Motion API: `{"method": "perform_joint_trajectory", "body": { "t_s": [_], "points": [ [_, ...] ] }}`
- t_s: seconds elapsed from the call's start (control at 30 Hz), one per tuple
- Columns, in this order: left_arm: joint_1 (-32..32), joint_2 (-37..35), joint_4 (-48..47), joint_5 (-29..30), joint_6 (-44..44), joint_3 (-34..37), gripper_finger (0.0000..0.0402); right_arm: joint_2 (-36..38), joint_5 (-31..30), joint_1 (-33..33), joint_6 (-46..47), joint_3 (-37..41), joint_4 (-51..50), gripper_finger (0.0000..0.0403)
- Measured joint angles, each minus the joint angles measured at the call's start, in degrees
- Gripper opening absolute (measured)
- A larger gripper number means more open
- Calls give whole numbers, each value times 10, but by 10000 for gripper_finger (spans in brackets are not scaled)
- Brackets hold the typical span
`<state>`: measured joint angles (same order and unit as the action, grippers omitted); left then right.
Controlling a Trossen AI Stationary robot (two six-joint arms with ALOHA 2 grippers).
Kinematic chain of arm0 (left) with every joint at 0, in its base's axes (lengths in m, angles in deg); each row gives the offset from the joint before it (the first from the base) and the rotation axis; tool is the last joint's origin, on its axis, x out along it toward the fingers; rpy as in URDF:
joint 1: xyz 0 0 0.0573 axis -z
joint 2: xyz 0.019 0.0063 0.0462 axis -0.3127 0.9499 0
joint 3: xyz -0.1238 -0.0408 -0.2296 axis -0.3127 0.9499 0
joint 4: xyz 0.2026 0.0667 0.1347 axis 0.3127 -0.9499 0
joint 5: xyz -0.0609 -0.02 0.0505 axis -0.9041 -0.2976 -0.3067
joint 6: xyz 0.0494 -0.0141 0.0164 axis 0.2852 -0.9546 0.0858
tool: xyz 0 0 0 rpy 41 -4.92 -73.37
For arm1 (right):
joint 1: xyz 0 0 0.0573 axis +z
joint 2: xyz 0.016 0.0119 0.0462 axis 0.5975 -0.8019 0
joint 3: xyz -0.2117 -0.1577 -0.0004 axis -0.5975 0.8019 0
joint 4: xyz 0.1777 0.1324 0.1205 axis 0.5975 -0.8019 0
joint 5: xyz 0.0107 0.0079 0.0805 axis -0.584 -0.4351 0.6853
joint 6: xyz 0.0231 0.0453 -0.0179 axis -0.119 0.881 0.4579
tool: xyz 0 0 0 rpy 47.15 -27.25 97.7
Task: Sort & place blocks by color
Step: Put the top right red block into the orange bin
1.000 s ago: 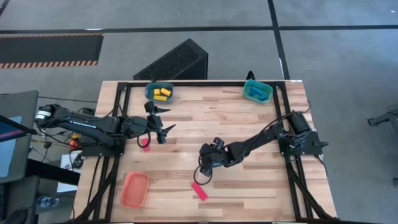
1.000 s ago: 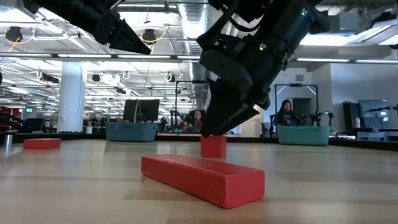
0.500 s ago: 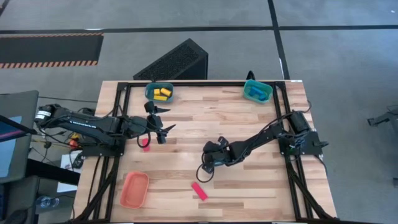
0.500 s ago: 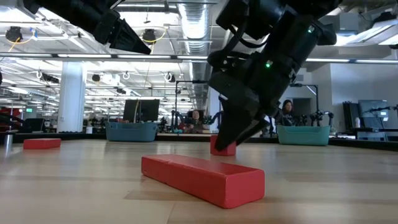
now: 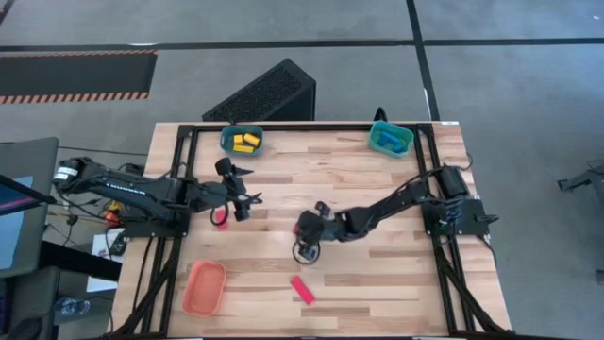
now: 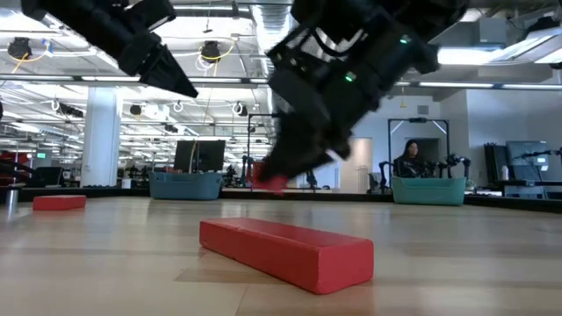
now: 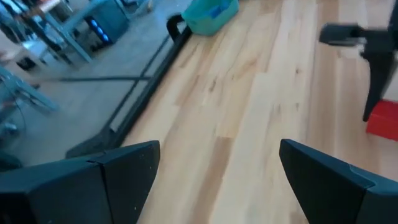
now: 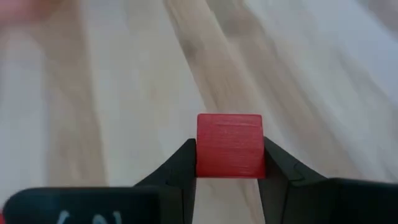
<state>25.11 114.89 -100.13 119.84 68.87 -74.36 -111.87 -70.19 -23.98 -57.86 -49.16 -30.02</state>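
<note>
Near the desk's centre, a red cube (image 8: pixel 229 146) clamped between the fingers of the right end effector (image 5: pixel 304 238), lifted clear of the wood in the low view. Toward the near edge, a red bar (image 5: pixel 302 290) flat on the desk (image 5: pixel 377 274). Closer to the left edge, another red block (image 5: pixel 221 218) just beside the left end effector (image 5: pixel 247 193), fingers spread wide with nothing between them. At the near left corner, an orange tray (image 5: pixel 204 288). Along the far edge, a teal tray (image 5: pixel 243 140) with yellow blocks (image 5: pixel 245 143) toward the left, and a second teal tray (image 5: pixel 390 138) with blue blocks (image 5: pixel 387 140) toward the right.
</note>
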Motion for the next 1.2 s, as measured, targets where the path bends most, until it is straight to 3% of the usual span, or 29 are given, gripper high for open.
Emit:
{"method": "perform_joint_trajectory", "body": {
  "t_s": [0.13,0.23,0.3,0.4,0.47,0.57,0.7,0.93,1.2],
  "points": [
    [27,0,18,-12,-23,36,322,1,75,-32,-72,0,112,126],
    [60,0,68,-74,-15,65,322,1,155,-60,-118,0,195,126],
    [85,0,108,-106,-3,80,322,1,227,-80,-136,0,243,126],
    [120,0,175,-107,40,93,322,1,356,-109,-139,0,310,126],
    [137,0,214,-113,81,101,322,1,407,-121,-130,0,331,126],
    [152,3,242,-150,134,103,322,0,427,-126,-122,0,329,126],
    [156,30,262,-157,161,103,322,0,432,-117,-120,0,334,126],
    [154,137,388,-187,215,99,322,0,422,-94,-110,0,337,126],
    [156,208,409,-197,232,52,322,-1,399,-69,-98,0,334,126]
  ]
}}
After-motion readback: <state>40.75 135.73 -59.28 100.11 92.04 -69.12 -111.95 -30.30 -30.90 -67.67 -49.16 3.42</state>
